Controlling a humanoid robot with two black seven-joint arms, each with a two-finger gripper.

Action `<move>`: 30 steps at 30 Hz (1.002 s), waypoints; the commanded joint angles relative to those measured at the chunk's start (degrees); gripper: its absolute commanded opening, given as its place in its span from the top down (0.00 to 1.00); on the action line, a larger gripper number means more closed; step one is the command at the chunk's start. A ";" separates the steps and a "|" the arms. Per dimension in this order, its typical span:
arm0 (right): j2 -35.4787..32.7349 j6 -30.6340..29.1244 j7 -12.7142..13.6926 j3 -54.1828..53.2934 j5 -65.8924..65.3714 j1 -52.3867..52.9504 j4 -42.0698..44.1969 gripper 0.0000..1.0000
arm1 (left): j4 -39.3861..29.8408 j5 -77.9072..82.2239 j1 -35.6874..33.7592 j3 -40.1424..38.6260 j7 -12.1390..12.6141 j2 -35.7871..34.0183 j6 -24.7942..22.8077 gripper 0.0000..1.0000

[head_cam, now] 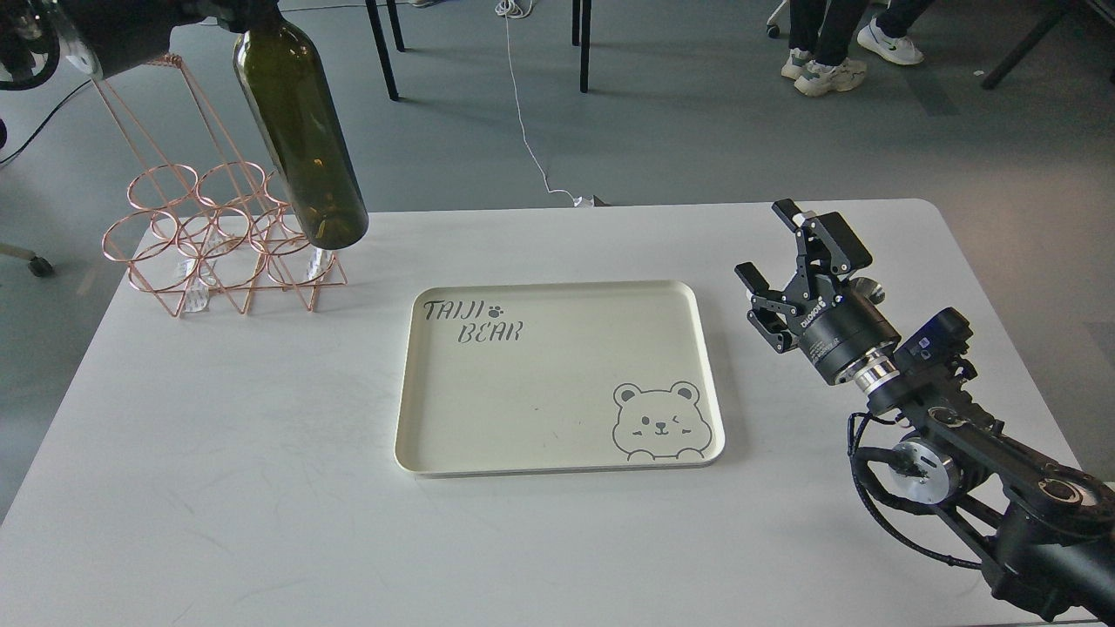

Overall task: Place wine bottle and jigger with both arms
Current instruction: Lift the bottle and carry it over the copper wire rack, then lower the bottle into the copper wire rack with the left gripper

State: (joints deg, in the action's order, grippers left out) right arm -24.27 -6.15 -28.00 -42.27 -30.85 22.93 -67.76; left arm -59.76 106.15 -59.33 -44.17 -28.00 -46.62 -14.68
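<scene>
I see the bottle point(300, 131) hanging tilted in the air at top left, its base over the copper wire rack point(218, 244). Its neck runs up into my left gripper point(228, 12), mostly cut off by the frame edge, so I can't tell its grip. My right gripper point(797, 261) has its fingers spread apart, hovering right of the cream tray point(557, 453), with something shiny, possibly the jigger point(867, 287), just behind it. The table point(261, 522) is white; the floor beyond is grey.

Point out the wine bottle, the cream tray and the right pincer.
wine bottle point(305, 139), head view, on the middle of its dark green body.
cream tray point(557, 383), head view, on its bare floor.
right pincer point(788, 252), head view, midway between its two open fingertips.
</scene>
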 commanded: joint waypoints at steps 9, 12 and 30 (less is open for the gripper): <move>-0.08 -0.01 0.00 0.00 -0.09 -0.26 0.00 0.01 | 8.60 -0.06 -0.43 0.40 0.00 0.30 3.16 0.80; -0.08 -0.01 0.00 0.00 -0.09 -0.35 -0.09 0.01 | 9.05 -0.06 -0.34 1.28 0.00 0.30 3.69 0.80; -0.34 -0.01 0.00 0.00 -0.09 -0.52 -0.09 0.01 | 11.33 -0.15 -0.26 3.39 0.00 1.09 5.54 0.79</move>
State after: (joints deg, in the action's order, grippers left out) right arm -24.61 -6.15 -28.00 -42.27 -30.94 22.41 -67.85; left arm -48.52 106.01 -59.63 -40.80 -28.00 -45.60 -9.19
